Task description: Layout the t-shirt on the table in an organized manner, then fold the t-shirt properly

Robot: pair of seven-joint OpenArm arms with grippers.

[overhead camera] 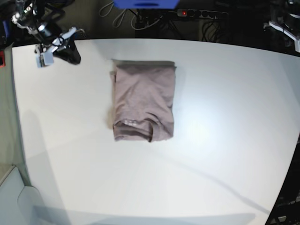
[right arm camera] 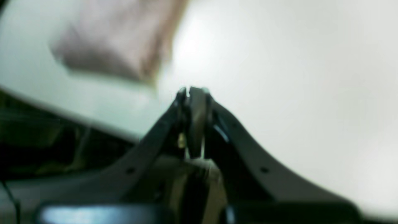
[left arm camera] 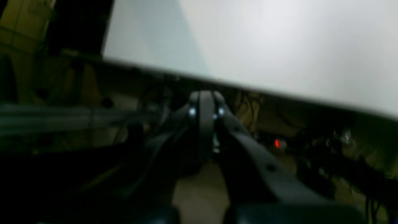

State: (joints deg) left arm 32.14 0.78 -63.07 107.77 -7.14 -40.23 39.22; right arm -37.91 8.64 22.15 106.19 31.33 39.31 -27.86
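Base view shows the t-shirt (overhead camera: 144, 101) folded on the table (overhead camera: 225, 140); right gripper (right arm camera: 194, 91) and left gripper (left arm camera: 205, 96) both closed, empty.

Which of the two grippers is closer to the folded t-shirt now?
The right gripper, above the table's far corner beside the t-shirt. The left gripper hangs beyond the table edge, with no cloth in its view.

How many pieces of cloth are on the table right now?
1. The t-shirt lies folded into a compact rectangle on the table, left of centre in the base view. No other cloth shows.
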